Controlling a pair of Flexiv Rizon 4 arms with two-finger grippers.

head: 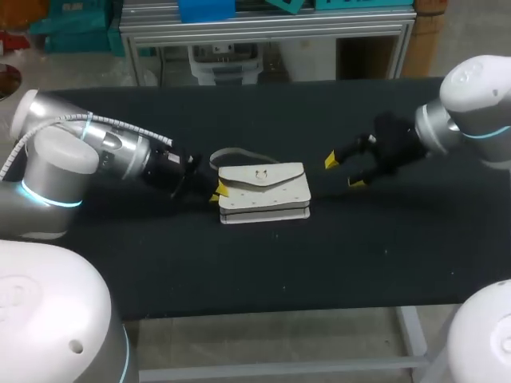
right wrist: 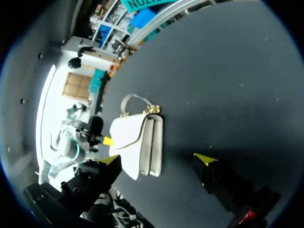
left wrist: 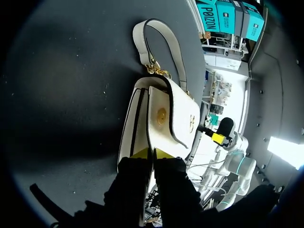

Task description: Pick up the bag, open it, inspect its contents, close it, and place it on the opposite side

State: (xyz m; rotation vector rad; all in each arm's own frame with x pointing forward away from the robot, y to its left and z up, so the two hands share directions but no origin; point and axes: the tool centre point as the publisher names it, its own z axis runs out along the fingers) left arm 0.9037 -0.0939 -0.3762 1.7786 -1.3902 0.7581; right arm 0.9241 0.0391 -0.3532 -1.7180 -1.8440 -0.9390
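A white handbag lies flat in the middle of the black table, flap up, with its strap curled behind it. My left gripper is at the bag's left end. In the left wrist view its fingertips stand almost together, pinching the side edge of the bag's front panel. My right gripper hangs open a little to the right of the bag and touches nothing. In the right wrist view the bag lies ahead of that gripper, toward one of its spread fingers.
The dark tabletop stretches bare around the bag on all sides. Its front edge runs across below the bag, and a metal frame stands behind the far edge.
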